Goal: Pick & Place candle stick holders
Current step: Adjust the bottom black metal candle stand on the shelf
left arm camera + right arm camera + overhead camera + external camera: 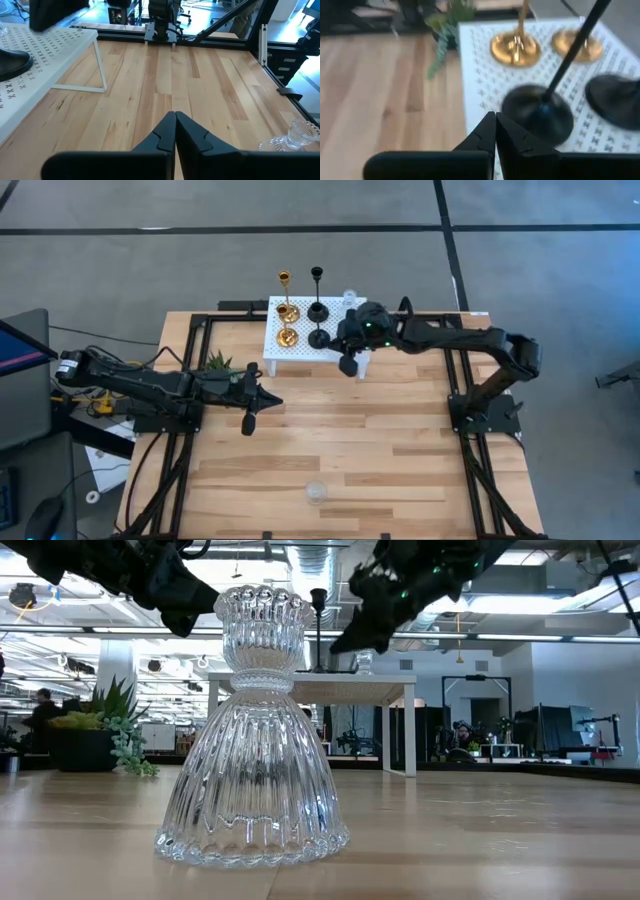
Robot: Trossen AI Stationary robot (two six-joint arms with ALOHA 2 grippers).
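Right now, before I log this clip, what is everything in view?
Gold holders: two, shiny gold, on the left part of the stand.
Black holders: two, black, mid-stand, right of the gold pair.
Clear holder: one, clear glass, at the stand's back right.
Clear holder: one, clear ribbed glass, alone near the table's front edge.
Stand: one, white and perforated, at the back middle of the table.
Plant: one, green, left of the stand.
Table: one, light wood.
Left claw: shut and empty, over the table's left middle.
Right claw: shut and empty, at the stand's front right.
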